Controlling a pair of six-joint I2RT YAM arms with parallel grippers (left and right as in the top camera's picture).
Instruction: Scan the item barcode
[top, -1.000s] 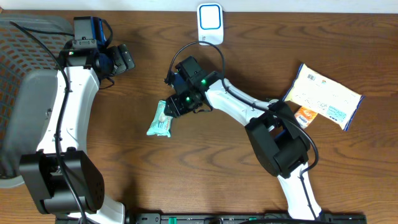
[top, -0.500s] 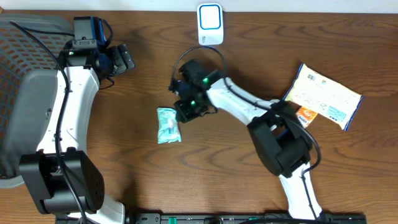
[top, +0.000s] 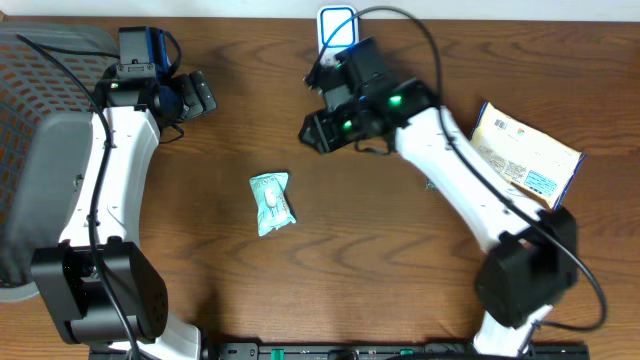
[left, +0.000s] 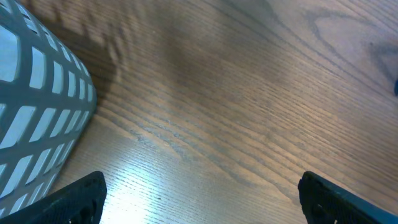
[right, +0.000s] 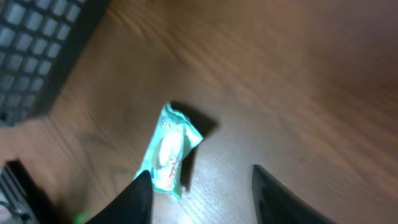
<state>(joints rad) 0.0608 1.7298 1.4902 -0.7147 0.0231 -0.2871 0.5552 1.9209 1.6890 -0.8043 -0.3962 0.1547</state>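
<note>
The item, a small teal snack packet (top: 272, 202), lies flat on the wooden table, apart from both grippers. In the right wrist view the packet (right: 168, 149) lies on the wood below and beyond my fingers. My right gripper (top: 312, 131) hovers up and to the right of it, open, with nothing between its fingers (right: 205, 202). The white and blue scanner (top: 336, 24) stands at the back edge, partly hidden behind my right arm. At the back left my left gripper (top: 197, 94) stands wide open over bare wood (left: 211, 205).
A grey mesh basket (top: 40, 120) fills the left side and shows in the left wrist view as white lattice (left: 31, 124). A large cream and blue package (top: 527, 152) lies at the right.
My right gripper let go of the teal packet, which now lies on the table. The right arm rose and swung back to the right, toward the scanner. The left arm stayed put.
</note>
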